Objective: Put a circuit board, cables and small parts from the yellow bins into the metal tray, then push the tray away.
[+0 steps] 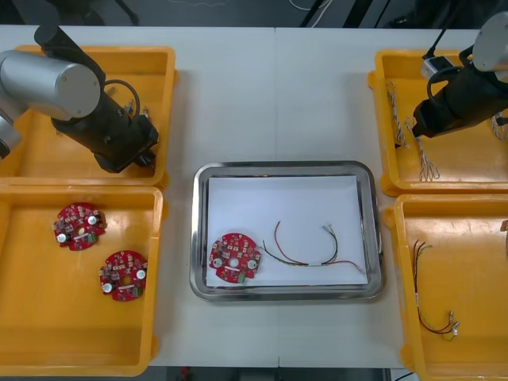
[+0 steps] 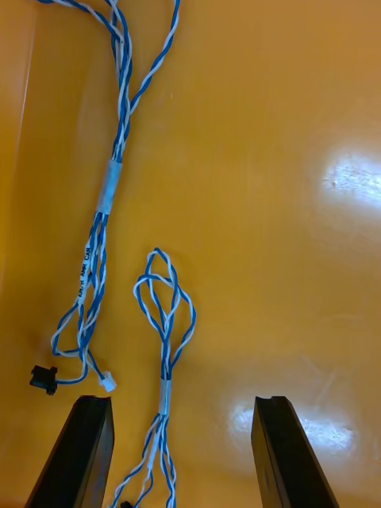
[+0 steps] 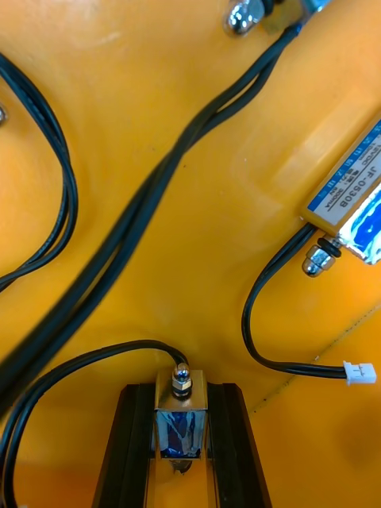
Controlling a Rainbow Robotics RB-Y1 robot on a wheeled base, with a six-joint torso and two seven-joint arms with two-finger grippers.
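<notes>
The metal tray (image 1: 198, 230) has a shiny, polished rim; its inside looks like matt white paper. The yellow bins (image 1: 32, 317) are smooth, glossy plastic with bright reflections. The small metal part (image 3: 181, 397) shines like chrome, and the black cable (image 3: 145, 198) has a smooth sheath.

You've got four yellow bins (image 1: 87, 325) on a white table (image 1: 278, 95). The metal tray (image 1: 370, 230) between them shines silver at the rim and is white inside. In it there's a red circuit board (image 1: 234, 257) speckled silver and green, beside a thin cable (image 1: 305, 255) of red and dark strands. Two more red boards (image 1: 78, 225) show in your near left bin. Your right gripper (image 2: 181, 401) has black fingers (image 2: 79, 452) over twisted blue and white cables (image 2: 107, 190), one ending in a black plug (image 2: 44, 378). Your left gripper (image 3: 182, 390), also black-fingered, frames a small metal part (image 3: 181, 425), silver with a blue band, among black cables (image 3: 143, 213).
</notes>
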